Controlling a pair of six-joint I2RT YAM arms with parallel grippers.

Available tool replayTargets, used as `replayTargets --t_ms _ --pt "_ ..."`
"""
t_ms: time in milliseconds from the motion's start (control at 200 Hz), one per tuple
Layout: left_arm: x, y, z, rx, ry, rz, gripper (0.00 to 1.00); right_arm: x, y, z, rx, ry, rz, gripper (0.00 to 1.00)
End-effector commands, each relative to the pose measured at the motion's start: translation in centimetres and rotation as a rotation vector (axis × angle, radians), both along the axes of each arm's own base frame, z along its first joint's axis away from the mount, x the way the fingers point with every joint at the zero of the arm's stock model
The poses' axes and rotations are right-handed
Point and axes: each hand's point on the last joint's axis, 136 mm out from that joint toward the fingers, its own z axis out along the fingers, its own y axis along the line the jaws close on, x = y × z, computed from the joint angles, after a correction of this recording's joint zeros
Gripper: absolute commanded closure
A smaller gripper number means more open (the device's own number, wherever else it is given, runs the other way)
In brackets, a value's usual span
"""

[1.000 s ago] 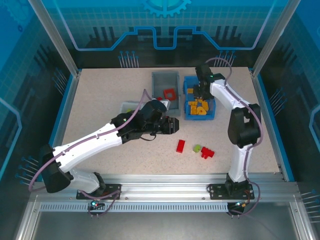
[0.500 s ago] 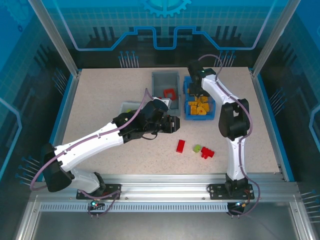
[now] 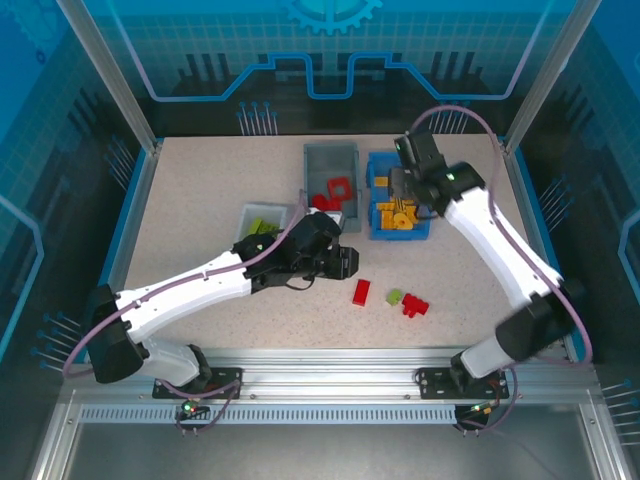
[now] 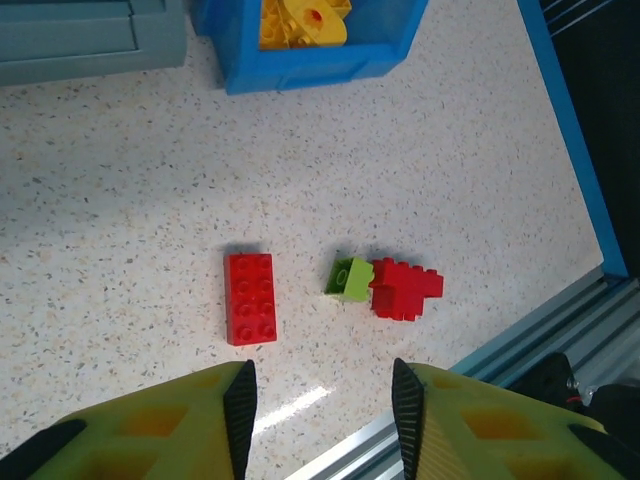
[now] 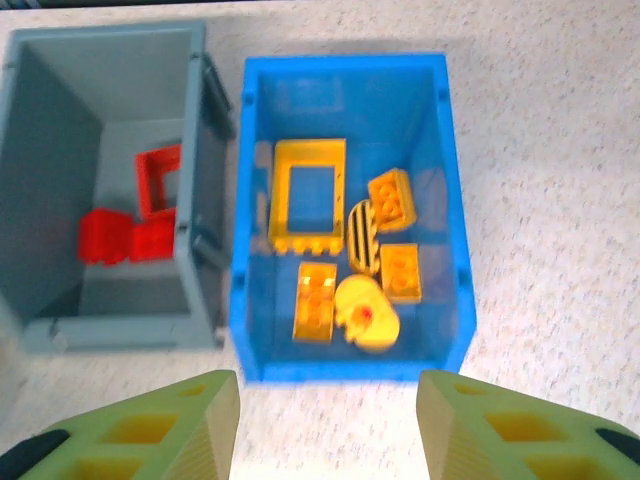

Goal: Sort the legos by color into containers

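Note:
Three legos lie loose on the table: a flat red brick (image 3: 361,291) (image 4: 250,298), a small lime green brick (image 3: 395,296) (image 4: 348,278), and a red clump (image 3: 415,305) (image 4: 405,288) touching the green one. My left gripper (image 3: 350,262) (image 4: 320,400) hovers open just left of the red brick, with nothing between its fingers. My right gripper (image 3: 399,192) (image 5: 328,420) hangs open and empty over the blue bin (image 3: 400,236) (image 5: 345,65), which holds several yellow bricks (image 3: 398,213) (image 5: 310,190). The grey bin (image 3: 330,160) (image 5: 100,40) holds red bricks (image 3: 335,190) (image 5: 160,180).
A small white bin (image 3: 270,207) with lime green bricks (image 3: 262,225) sits behind my left forearm. A blue border (image 4: 575,150) and a metal rail (image 3: 330,360) edge the table near the loose bricks. Open tabletop lies to the far left.
The right arm's elbow has swung out to the right, while its gripper stays over the blue bin. My left gripper has slid a little nearer the flat red brick.

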Motion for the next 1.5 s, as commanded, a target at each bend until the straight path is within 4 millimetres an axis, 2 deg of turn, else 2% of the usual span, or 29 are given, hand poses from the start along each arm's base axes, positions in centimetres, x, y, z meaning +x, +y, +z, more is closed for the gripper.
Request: replayTargets --t_ms 0,130,185,295,370,475,635,780,945,1035,1085,1160,1241,1366,1496 --pt "-0.7 -0.7 -2.9 0.105 0.008 -0.048 0.53 -5.2 1.3 -1.9 0.098 0.075 0.073 0.49" --pt "-1.0 -1.7 -6.8 0.216 0.050 -0.081 0.47 -12.4 1.4 -2.9 0.237 0.120 0.141 0.43" --pt "-1.0 -2.2 -8.6 0.266 0.071 -0.093 0.44 -15.2 2.2 -2.9 0.356 0.119 0.206 0.38" --pt "-0.5 -3.1 -11.5 0.345 0.105 -0.093 0.39 -19.0 2.8 -3.4 0.518 0.130 0.276 0.33" --pt "0.0 -3.6 -13.0 0.381 0.120 -0.090 0.35 -20.8 2.3 -3.9 0.557 0.148 0.270 0.32" --pt "0.7 -3.9 -14.7 0.435 0.130 -0.080 0.33 -21.9 1.5 -4.4 0.570 0.164 0.247 0.33" --pt "1.4 -4.3 -17.1 0.494 0.144 -0.074 0.35 -22.0 1.6 -4.2 0.585 0.165 0.245 0.35" --pt "2.0 -4.0 -18.9 0.526 0.156 -0.054 0.42 -21.6 2.0 -4.0 0.590 0.164 0.249 0.36" --pt "2.4 -3.9 -20.0 0.537 0.153 -0.044 0.59 -21.6 2.0 -4.4 0.581 0.173 0.248 0.37" --pt "2.7 -3.9 -19.8 0.535 0.137 -0.034 0.69 -21.7 2.1 -4.5 0.583 0.175 0.252 0.38" --pt "3.0 -3.7 -19.0 0.534 0.115 -0.020 0.73 -21.7 2.1 -4.4 0.583 0.170 0.258 0.38" --pt "3.9 -3.1 -16.9 0.520 0.082 0.008 0.75 -21.6 2.1 -4.1 0.577 0.160 0.270 0.39" --pt "5.4 -2.1 -13.6 0.457 0.065 0.049 0.76 -21.5 2.3 -3.6 0.569 0.144 0.291 0.39" --pt "9.2 0.3 -8.9 0.361 0.045 0.120 0.76 -20.5 2.9 -3.1 0.557 0.121 0.315 0.40" --pt "13.6 2.2 -6.1 0.313 0.015 0.156 0.76 -19.0 3.8 -2.6 0.536 0.095 0.331 0.40"
